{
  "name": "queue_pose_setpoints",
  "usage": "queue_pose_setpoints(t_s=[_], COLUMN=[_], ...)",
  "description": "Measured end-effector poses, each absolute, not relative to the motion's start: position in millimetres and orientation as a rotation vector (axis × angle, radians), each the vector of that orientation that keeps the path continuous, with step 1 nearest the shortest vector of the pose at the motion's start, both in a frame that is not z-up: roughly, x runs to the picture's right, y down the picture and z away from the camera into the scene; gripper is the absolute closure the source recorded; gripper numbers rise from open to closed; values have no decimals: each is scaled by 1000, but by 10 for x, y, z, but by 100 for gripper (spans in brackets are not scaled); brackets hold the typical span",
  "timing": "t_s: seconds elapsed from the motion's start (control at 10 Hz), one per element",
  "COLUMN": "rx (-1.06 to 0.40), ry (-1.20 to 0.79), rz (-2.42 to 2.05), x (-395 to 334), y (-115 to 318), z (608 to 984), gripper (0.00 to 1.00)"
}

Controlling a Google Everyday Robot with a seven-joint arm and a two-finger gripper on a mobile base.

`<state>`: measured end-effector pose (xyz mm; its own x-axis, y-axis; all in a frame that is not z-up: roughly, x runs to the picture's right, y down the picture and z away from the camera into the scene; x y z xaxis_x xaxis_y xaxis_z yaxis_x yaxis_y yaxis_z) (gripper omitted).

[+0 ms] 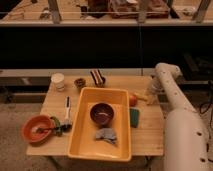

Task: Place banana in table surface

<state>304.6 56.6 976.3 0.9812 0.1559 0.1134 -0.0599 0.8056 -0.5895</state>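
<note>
The banana (pixel 143 97) is a small pale-yellow shape at the right side of the light wooden table surface (pixel 150 131), just right of a round orange fruit (pixel 132 100). My gripper (pixel 150 95) hangs from the white arm's elbow (pixel 165 72) and is right at the banana, low over the table near its right edge. I cannot tell whether the banana is held or lies on the wood.
A large yellow tub (pixel 80 131) in the middle holds a dark bowl (pixel 102 114) and a grey cloth (pixel 106 135). A green sponge (pixel 135 117) lies right of the tub. At the left are a red bowl (pixel 37 128), a pen (pixel 67 105) and a white cup (pixel 58 81).
</note>
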Motion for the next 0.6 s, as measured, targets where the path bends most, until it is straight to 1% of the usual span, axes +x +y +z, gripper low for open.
queue_pose_setpoints(t_s=[0.4,0.6], rx=[-624,-605], ry=[-153,-198], rz=[113,116], x=[3050,3022], y=[563,431], z=[9767,9645], gripper=[69,69])
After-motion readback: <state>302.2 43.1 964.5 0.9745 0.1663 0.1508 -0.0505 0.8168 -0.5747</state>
